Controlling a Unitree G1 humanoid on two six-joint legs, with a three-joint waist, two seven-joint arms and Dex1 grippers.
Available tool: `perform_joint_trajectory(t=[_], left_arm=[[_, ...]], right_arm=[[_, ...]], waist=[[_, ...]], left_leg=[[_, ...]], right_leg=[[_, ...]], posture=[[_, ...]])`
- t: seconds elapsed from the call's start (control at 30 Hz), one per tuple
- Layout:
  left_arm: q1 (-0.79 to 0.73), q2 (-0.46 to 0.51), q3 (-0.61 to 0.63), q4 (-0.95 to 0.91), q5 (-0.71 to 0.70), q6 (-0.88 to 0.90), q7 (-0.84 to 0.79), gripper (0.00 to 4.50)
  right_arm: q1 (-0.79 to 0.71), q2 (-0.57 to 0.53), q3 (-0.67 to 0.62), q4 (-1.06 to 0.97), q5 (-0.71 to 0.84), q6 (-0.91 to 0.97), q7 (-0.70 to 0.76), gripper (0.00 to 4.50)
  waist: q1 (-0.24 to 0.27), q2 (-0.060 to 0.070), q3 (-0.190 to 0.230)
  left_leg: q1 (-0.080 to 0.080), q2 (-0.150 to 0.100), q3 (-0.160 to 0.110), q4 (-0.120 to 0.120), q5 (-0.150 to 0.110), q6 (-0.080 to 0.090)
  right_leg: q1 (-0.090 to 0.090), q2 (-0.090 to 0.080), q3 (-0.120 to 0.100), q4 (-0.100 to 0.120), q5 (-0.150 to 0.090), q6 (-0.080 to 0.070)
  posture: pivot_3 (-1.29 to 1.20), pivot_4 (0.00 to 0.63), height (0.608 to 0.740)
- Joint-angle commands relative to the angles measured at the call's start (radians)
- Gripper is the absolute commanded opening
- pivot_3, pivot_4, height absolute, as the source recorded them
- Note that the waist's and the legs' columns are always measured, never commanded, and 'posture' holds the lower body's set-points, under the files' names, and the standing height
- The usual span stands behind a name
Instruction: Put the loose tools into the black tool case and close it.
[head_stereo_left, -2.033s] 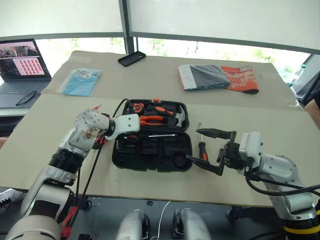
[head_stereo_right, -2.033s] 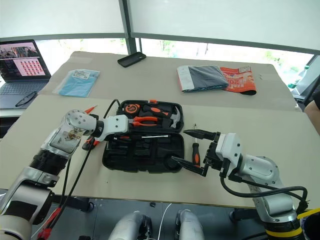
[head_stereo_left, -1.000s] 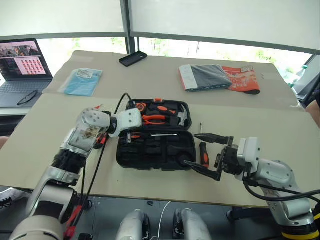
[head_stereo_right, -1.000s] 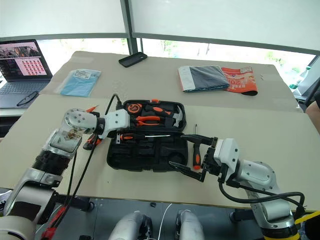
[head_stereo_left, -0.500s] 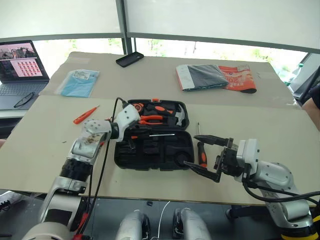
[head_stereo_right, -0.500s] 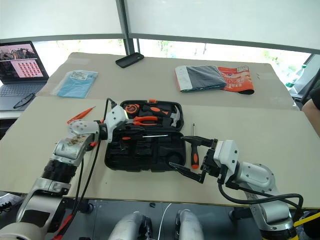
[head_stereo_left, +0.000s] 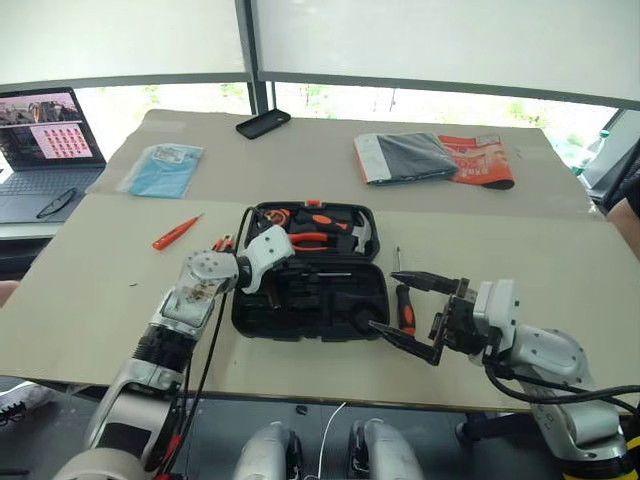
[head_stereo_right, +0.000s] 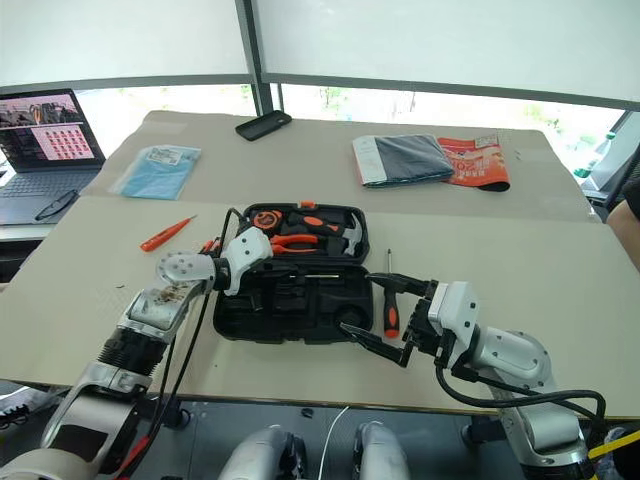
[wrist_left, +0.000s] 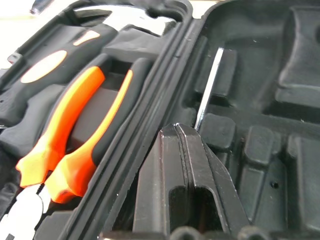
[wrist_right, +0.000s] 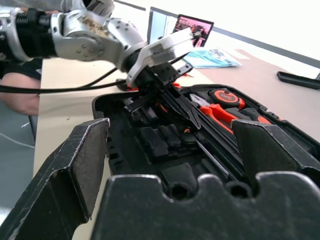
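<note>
Lying open on the table (head_stereo_left: 90, 300) in the head views, the black tool case (head_stereo_left: 310, 300) holds orange-handled pliers (head_stereo_left: 310, 238) and a hammer (head_stereo_left: 358, 232) in its far half. The left gripper (head_stereo_right: 268, 272) reaches into the near half, and the right gripper (head_stereo_left: 408, 311) hovers by the case's right corner, jaws spread and empty. A screwdriver (head_stereo_left: 404, 300) lies just right of the case; a slim orange screwdriver (head_stereo_left: 176, 231) lies well to its left. The left wrist view shows black fingers (wrist_left: 187, 180) pressed together, holding nothing, over moulded slots where a thin metal shaft (wrist_left: 209, 87) rests. The right wrist view shows wide-apart fingers (wrist_right: 75, 165) facing the open case.
</note>
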Motion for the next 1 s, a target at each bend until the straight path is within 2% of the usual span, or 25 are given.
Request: perform_joint_trajectory(t=[0.03,0.07,0.23,0.37,0.43,0.53,0.67,0.8,0.9,1.0], left_arm=[[0.035,0.03,0.099,-0.054,-0.161,-0.012,-0.118,0.53],[0.04,0.044,0.133,-0.077,-0.203,-0.028,-0.148,0.66],[0.095,0.136,0.251,-0.17,-0.331,-0.072,-0.255,2.53],[0.264,0.314,0.327,-0.314,-0.415,-0.043,-0.421,3.94],[0.313,0.35,0.369,-0.273,-0.438,-0.091,-0.471,4.48],[0.311,0.331,0.428,-0.179,-0.461,-0.161,-0.47,4.48],[0.332,0.336,0.445,-0.043,-0.414,-0.261,-0.492,4.48],[0.396,0.311,0.404,-0.247,-0.519,-0.141,-0.5,4.48],[0.389,0.276,0.368,-0.354,-0.548,-0.094,-0.454,4.48],[0.394,0.25,0.346,-0.437,-0.564,-0.062,-0.419,4.48]], right_arm=[[0.07,-0.015,-0.127,-0.05,0.029,0.016,-0.052,4.5],[0.106,-0.018,-0.16,-0.056,0.031,0.016,-0.059,4.5],[0.338,0.003,-0.333,-0.065,0.027,0.004,-0.087,4.5],[0.573,0.025,-0.473,-0.026,0.006,-0.079,-0.004,4.5],[0.631,0.057,-0.519,0.012,0.013,-0.121,0.001,4.5],[0.672,0.082,-0.537,0.052,0.009,-0.156,0.021,4.5],[0.68,0.075,-0.524,0.045,0.016,-0.15,0.037,4.5],[0.486,-0.048,-0.487,-0.117,0.181,0.176,-0.158,4.5],[0.281,-0.192,-0.368,-0.196,0.318,0.514,-0.333,4.5],[0.12,-0.269,-0.26,-0.206,0.384,0.712,-0.415,4.5]], waist=[[0.001,0.0,0.0],[-0.001,0.0,0.0],[-0.002,0.0,0.0],[-0.012,0.002,-0.001],[-0.015,0.002,-0.001],[-0.015,0.004,0.0],[-0.015,0.006,0.0],[-0.027,0.006,0.0],[-0.023,0.006,0.0],[-0.017,0.006,0.0]], left_leg=[[-0.001,0.0,0.0,0.0,0.0,0.0],[-0.003,0.0,0.0,0.0,0.003,-0.005],[-0.005,0.0,0.0,-0.001,0.004,-0.008],[-0.002,0.0,0.002,-0.003,0.004,-0.008],[-0.001,0.001,0.001,-0.004,0.001,-0.011],[-0.001,0.002,0.0,-0.004,-0.006,-0.013],[0.007,0.002,0.0,-0.005,-0.006,-0.014],[0.005,0.003,0.003,-0.006,-0.009,-0.014],[0.002,0.002,0.002,-0.006,-0.004,-0.022],[0.002,0.002,0.002,-0.006,-0.006,-0.018]], right_leg=[[-0.001,0.0,0.0,0.0,0.0,0.0],[-0.003,0.0,0.0,0.0,0.0,0.0],[-0.004,0.002,-0.001,-0.001,0.0,0.0],[-0.003,0.002,0.001,-0.002,-0.001,0.001],[-0.003,0.001,0.001,-0.003,-0.001,0.001],[-0.003,0.0,0.001,-0.003,-0.005,-0.005],[-0.002,-0.001,0.003,-0.004,-0.005,-0.005],[-0.002,-0.001,0.006,-0.003,-0.005,-0.005],[-0.003,-0.001,0.006,-0.003,-0.002,-0.002],[-0.004,0.0,0.006,-0.003,-0.005,-0.006]], posture=[[0.0,0.15,0.74],[0.0,0.15,0.74],[0.0,0.15,0.74],[0.0,0.15,0.74],[0.0,0.15,0.74],[0.0,0.15,0.74],[0.0,0.15,0.74],[0.0,0.15,0.74],[0.0,0.15,0.74],[0.0,0.15,0.74]])
